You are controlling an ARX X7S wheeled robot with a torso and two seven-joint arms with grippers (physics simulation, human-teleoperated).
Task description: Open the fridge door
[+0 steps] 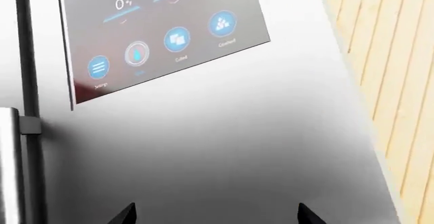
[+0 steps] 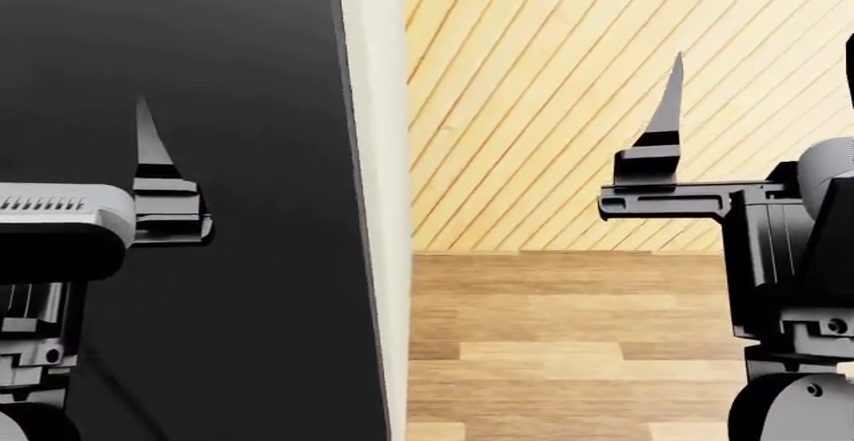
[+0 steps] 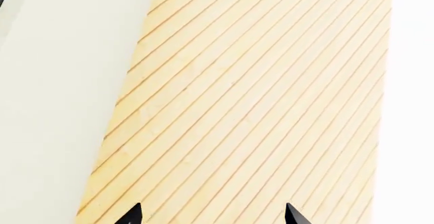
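The fridge door (image 2: 200, 91) is a tall, glossy black panel filling the left of the head view, upright, with a pale edge along its right side. The left wrist view shows a touchscreen panel (image 1: 162, 33) and a slim vertical bar handle (image 1: 28, 82).

Pale wood-plank floor (image 2: 561, 351) at right, fridge door (image 2: 200, 111) rising at its left edge

Readable only on the touch panel (image 1: 162, 36) set in the fridge door (image 1: 224, 148): a large "0" with a degree mark, a partly cropped "37", and small icon captions "Settings", "Cubed" and "Crushed", with one more caption too blurred to make out.
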